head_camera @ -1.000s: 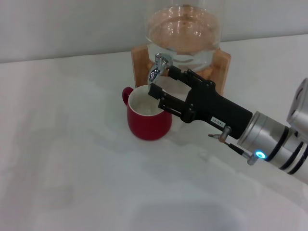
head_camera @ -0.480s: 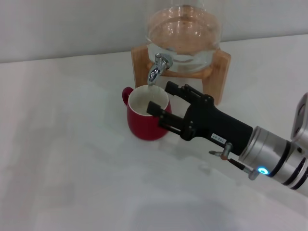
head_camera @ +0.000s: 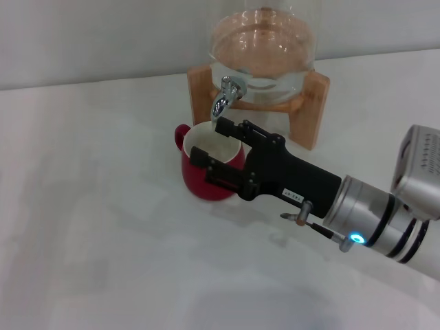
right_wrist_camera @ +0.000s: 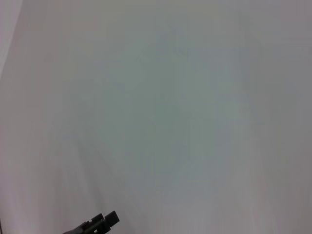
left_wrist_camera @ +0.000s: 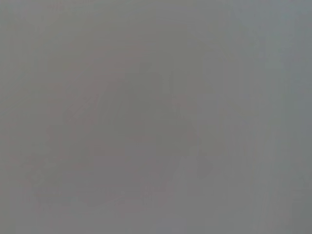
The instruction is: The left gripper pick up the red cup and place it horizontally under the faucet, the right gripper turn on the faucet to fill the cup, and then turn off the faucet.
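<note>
The cup is a pot-bellied dark red mug, cream inside, its small loop handle on the side away from the arm. It stands upright on the white table just under the faucet. The right gripper hangs over its rim, fingers spread wide, gripping nothing. Its white label seems printed, too small to read.

right claw agape, outstretched
</note>
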{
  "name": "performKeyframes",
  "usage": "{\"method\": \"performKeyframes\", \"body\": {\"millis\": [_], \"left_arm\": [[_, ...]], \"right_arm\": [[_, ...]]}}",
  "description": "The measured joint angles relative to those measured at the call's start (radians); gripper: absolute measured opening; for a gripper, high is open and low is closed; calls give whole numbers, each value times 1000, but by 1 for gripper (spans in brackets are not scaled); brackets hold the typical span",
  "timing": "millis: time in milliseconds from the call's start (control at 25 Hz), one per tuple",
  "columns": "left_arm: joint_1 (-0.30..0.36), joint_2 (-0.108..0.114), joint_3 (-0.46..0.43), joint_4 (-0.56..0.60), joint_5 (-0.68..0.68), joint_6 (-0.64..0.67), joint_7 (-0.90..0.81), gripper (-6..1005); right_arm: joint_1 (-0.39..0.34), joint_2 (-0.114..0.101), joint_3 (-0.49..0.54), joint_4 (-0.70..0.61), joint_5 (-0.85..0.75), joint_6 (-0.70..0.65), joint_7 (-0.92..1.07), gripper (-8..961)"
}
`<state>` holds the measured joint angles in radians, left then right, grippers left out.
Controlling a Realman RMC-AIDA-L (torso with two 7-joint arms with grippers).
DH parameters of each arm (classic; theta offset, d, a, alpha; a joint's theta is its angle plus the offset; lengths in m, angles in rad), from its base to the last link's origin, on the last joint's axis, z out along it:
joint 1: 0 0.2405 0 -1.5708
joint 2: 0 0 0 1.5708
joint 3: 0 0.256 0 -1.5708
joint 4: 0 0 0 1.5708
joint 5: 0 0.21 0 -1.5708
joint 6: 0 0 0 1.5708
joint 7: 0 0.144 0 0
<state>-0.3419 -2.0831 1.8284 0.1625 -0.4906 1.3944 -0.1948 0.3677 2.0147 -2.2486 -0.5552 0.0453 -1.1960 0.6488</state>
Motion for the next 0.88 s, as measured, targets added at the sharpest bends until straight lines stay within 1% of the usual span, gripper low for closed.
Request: {"method": "performKeyframes", "body": {"millis": [440, 880], "left_arm": [[-10, 0, 0, 0, 1, -8, 0, 685], [-12, 0, 0, 0, 1, -12, 0, 684]], "right_arm": [[41, 1, -7, -29, 3, 112, 0, 783], [52, 2, 13, -25, 9, 122, 0, 783]]}}
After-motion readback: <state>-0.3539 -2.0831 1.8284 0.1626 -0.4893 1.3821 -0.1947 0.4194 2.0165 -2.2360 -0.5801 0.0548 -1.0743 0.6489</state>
